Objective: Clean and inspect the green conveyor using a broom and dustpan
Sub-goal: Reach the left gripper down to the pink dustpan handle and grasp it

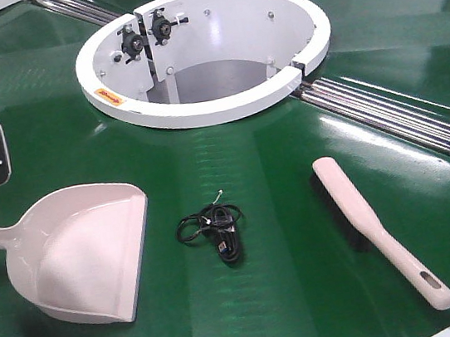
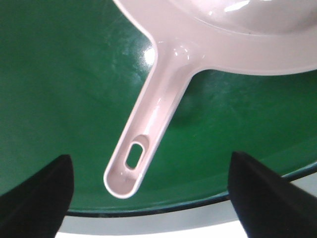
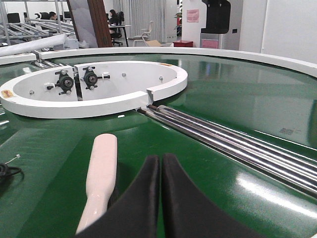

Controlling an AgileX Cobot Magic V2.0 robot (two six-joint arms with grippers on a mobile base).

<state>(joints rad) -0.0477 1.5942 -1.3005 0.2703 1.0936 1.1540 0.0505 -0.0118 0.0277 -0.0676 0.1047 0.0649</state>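
1. Locate the dustpan (image 1: 86,255) at the lower left of the front view. It lies flat on the green conveyor (image 1: 293,293), mouth towards the frame centre and handle running off the left edge.

2. Check the left gripper (image 2: 149,157) in the left wrist view. It is released: the black fingers (image 2: 39,203) stand wide apart at the lower corners. The dustpan handle, slot hole at its end, lies between them, and neither finger touches it.

3. Locate the broom (image 1: 376,227) at the lower right of the front view. It lies on the belt, slotted handle end towards the bottom edge, with black bristles showing along its left side.

4. Check the right gripper (image 3: 161,159) in the right wrist view. It is clenched, fingers pressed together with nothing between them. The broom lies just left of them in that frame; you cannot tell whether they touch.

5. Note the black coiled cable (image 1: 217,228) between dustpan and broom, the white ring hub (image 1: 200,109) above it, and the silver roller strips (image 1: 394,115) running from the hub towards the right edge.
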